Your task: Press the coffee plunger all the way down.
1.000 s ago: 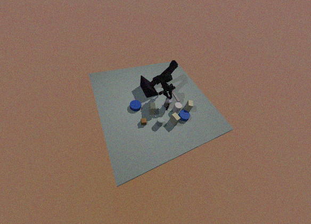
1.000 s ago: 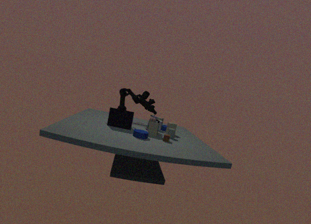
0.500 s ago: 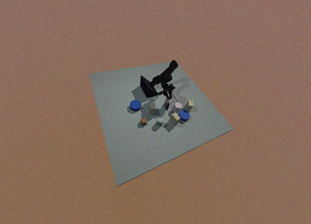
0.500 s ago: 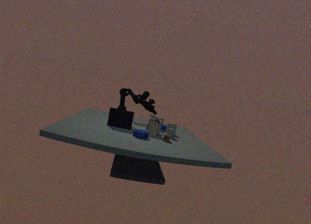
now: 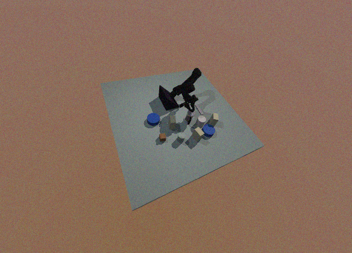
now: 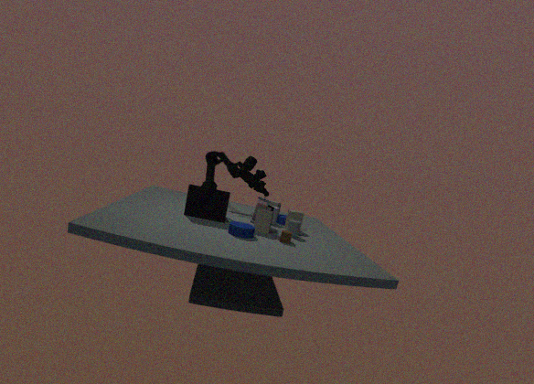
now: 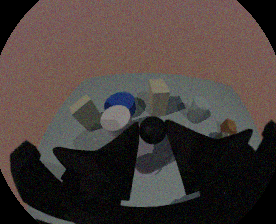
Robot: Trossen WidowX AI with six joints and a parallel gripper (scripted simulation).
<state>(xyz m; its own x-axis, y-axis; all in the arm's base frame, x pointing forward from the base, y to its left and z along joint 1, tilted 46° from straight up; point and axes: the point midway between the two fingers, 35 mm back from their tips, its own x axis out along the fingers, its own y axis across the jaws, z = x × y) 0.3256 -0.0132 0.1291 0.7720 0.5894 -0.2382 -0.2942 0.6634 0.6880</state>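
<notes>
above the press (image 5: 189, 116) (image 6: 265, 205), the gripper (image 5: 191, 110) (image 6: 267, 195) (image 7: 151, 124) grips its round black knob (image 7: 153, 130), inside the table edges (image 5: 197, 179) (image 6: 238, 266).

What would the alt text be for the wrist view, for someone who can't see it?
Two dark fingers grip a round black knob, seen from the wrist; beyond are a blue disc, pale blocks and an orange cube on a grey-green tabletop.

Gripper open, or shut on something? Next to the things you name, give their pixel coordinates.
Shut on something: the gripper (image 5: 192, 109) (image 6: 266, 194) (image 7: 151, 124) has a round black knob (image 7: 152, 131), apparently the plunger's, between its fingertips in the wrist view.
</notes>
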